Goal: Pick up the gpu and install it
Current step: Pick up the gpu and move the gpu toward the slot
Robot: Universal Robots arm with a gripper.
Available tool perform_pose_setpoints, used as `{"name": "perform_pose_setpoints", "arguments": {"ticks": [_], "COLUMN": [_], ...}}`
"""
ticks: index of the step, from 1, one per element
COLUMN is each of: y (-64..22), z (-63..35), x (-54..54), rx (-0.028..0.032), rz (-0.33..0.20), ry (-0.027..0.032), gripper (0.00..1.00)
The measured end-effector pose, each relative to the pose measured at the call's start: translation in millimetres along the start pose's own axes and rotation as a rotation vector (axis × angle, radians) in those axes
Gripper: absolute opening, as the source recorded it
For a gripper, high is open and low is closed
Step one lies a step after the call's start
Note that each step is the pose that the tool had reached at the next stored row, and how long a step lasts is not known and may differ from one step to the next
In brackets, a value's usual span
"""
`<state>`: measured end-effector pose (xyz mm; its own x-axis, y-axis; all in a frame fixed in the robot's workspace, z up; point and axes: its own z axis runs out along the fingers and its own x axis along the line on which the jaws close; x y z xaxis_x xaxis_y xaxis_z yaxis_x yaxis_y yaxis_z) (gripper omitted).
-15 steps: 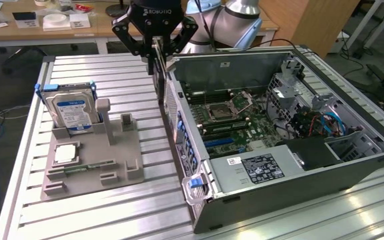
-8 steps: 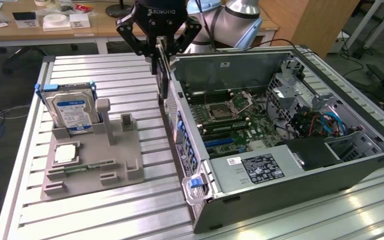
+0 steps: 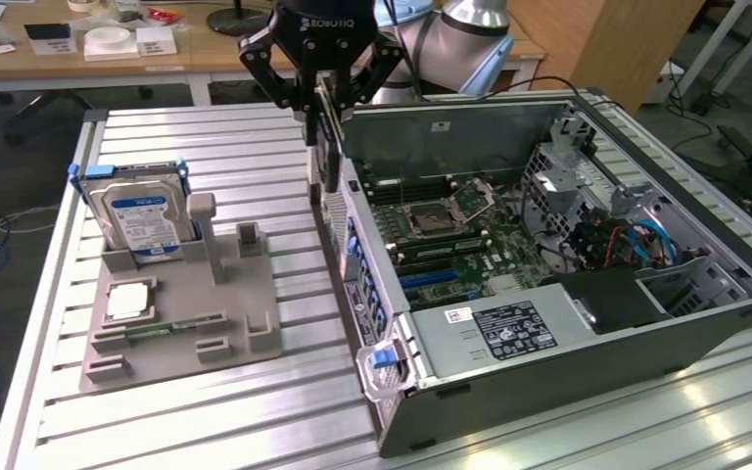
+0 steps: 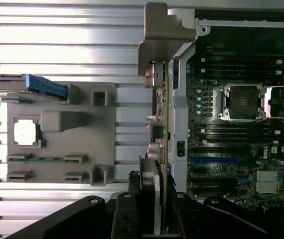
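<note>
a: one card, the gpu (image 3: 330, 162), hangs on edge with the gripper (image 3: 322, 106) clamped on its top, just beside the wall of the open case (image 3: 637, 343).
b: risk?
a: its metal end could snag that wall, or a tilt could jam it, i'd judge.
b: hidden?
a: its lower edge, and which slot it lines up with.

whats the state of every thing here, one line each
gripper: shut on the gpu
gpu: held upright, edge down, at the computer case's wall, not in a slot
computer case: on its side, open, board exposed
hard drive: standing upright in the grey holder
processor chip: lying flat on the holder
memory stick: standing on its long edge in the holder
</note>
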<state>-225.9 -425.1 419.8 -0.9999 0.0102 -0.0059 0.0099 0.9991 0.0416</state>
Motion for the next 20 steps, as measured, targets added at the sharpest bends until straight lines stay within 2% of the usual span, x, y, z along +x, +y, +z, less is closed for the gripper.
{"name": "perform_pose_setpoints", "arguments": {"ticks": [20], "y": [0.1], "z": [0.2], "x": [-11.7], "rx": [0.0001], "rz": [0.0], "ry": [0.0], "gripper": [0.28]}}
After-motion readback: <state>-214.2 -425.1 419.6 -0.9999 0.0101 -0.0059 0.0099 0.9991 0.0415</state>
